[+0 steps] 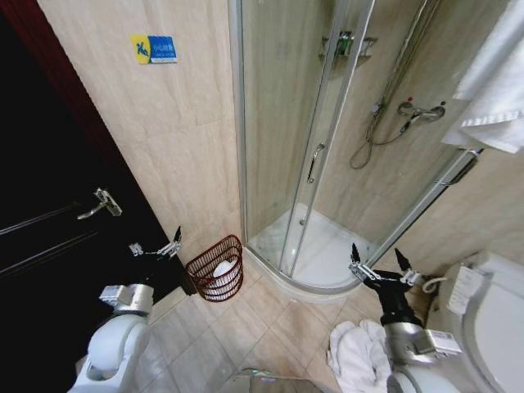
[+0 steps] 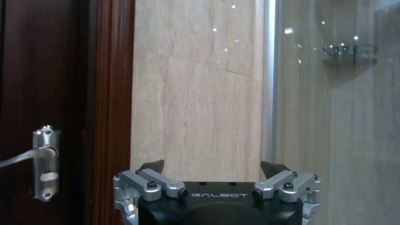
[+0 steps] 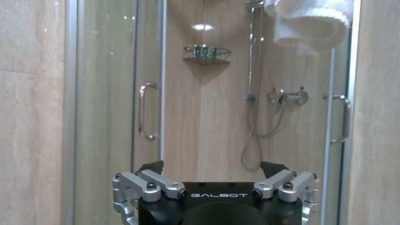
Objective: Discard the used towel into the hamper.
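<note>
Now left tool (image 1: 157, 246) spread, empty, near hamper (image 1: 216, 269), right tool (image 1: 381, 262) spread, empty, above towel (image 1: 354, 354)

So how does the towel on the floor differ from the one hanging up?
The towel on the floor lies crumpled in a heap on the tiles beside the right arm, while the hanging towel drapes smoothly, high by the shower. The floor towel lies below the open right gripper; the hanging one is well above it. Both are white, and neither is in the hamper.
</note>
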Motion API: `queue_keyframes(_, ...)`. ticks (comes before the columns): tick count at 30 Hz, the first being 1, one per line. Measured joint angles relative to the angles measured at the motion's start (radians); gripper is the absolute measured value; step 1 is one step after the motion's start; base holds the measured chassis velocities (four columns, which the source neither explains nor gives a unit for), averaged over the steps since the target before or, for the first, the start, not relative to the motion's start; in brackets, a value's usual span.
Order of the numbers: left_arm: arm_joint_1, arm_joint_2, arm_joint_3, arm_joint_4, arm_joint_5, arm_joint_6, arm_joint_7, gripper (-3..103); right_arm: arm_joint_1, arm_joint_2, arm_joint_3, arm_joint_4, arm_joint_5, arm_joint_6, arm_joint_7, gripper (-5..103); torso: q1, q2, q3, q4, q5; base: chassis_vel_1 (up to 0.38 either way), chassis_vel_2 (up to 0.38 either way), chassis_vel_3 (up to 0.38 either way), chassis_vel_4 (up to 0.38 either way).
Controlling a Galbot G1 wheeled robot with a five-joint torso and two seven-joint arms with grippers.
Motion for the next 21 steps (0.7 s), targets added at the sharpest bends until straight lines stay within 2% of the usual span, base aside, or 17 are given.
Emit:
queue_keyframes(6,-0.026,0.039,0.013,0.017,-0.024,0.001,-0.001,100,-0.001,-0.053,0.126,-0.025,0.091,0.009,-0.011,100,0.0,0.0,0.0,-0.0001,0.0002,0.0,0.0,0.0,0.0)
queue_keyframes(9,-0.059,0.067,0.015,0.034,-0.068,0.016,-0.004,100,0.004,-0.1,0.2,-0.054,0.153,0.018,-0.04,100,0.0,0.0,0.0,0.0,0.0001,0.0,0.0,0.0,0.0)
queue_keyframes(14,-0.086,0.073,0.015,0.04,-0.092,0.033,-0.008,100,0.007,-0.131,0.24,-0.077,0.194,0.039,-0.084,100,0.0,0.0,0.0,-0.0001,0.0002,0.0,0.0,0.0,0.0)
queue_keyframes(21,-0.076,0.061,0.011,0.01,-0.091,0.041,-0.01,100,-0.005,-0.124,0.237,-0.06,0.21,0.038,-0.117,100,0.0,0.0,0.0,0.0,0.0,0.0,0.0,0.0,0.0)
